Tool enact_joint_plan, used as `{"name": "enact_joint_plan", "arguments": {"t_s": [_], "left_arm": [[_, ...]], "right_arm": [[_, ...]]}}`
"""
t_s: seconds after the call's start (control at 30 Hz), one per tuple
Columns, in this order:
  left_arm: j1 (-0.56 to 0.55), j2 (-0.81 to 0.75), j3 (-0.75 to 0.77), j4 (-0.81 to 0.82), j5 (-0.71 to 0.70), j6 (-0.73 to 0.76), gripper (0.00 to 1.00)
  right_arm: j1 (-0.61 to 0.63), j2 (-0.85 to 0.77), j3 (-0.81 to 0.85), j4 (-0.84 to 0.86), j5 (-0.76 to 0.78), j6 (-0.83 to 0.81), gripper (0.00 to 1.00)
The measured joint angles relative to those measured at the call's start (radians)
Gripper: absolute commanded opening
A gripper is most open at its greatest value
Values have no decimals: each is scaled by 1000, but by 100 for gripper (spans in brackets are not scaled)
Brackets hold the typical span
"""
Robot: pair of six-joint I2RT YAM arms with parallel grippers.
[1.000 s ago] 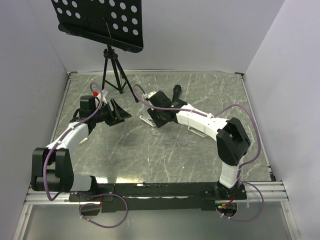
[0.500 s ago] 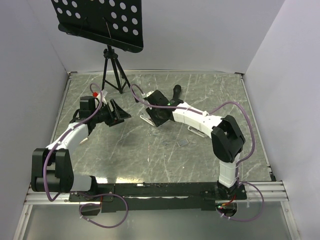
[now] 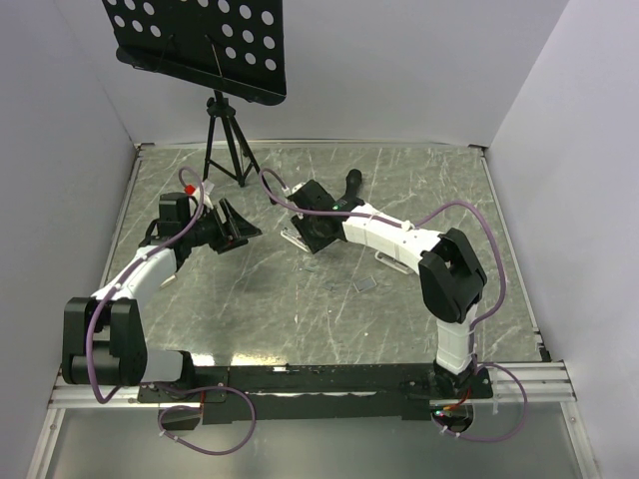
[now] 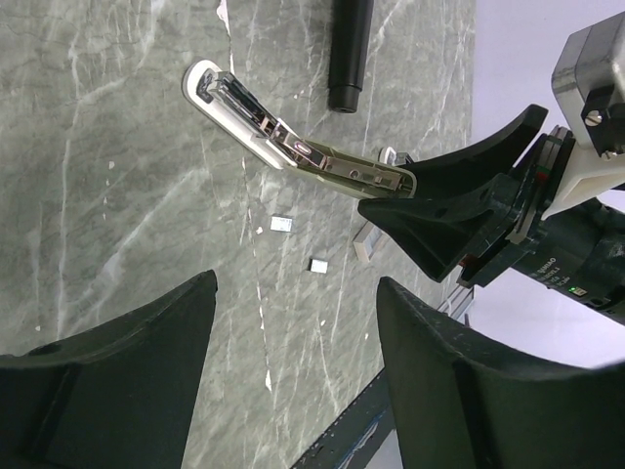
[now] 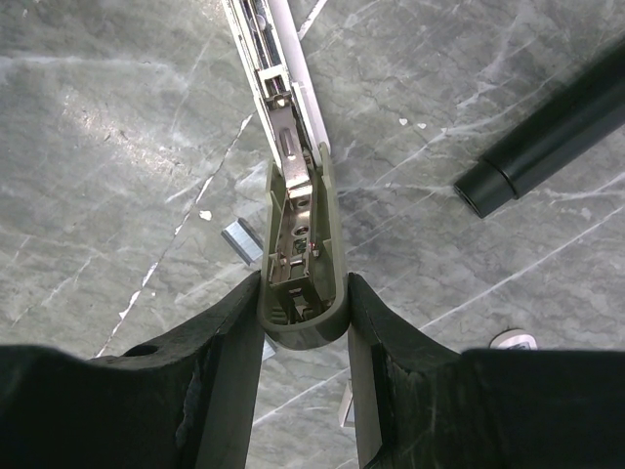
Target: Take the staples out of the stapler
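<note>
- Stapler (image 5: 298,244): hinged open, near the middle of the marble table (image 3: 449,190). Its white base reaches away from the right arm, and the metal staple channel is exposed along its length.
- Right gripper (image 5: 303,303): its 2 fingers are clamped on either side of the stapler's olive rear end, touching it on both flanks.
- Left gripper (image 4: 293,293): the fingers are spread wide apart with nothing between them. It hangs to the left of the stapler, well apart from it and pointing toward it.
- Loose staple pieces: in the left wrist view, 2 small pieces (image 4: 281,224) lie on the table just beside the stapler. In the right wrist view, 1 short strip (image 5: 242,241) lies next to the olive end.
- Black cylinder (image 5: 547,137): lies on the table beyond the stapler, apart from it.
- Perforated black board (image 3: 195,40) on a tripod (image 3: 225,140): stands at the far-left corner of the table.
</note>
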Motion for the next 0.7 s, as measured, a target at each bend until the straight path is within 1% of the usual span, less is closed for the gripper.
{"name": "enact_joint_plan", "arguments": {"t_s": [0.33, 0.7], "left_arm": [[1, -3, 0, 1, 0, -8, 73], [3, -7, 0, 0, -2, -8, 76]], "right_arm": [[0, 0, 0, -1, 2, 0, 38], [0, 0, 0, -1, 5, 0, 46]]}}
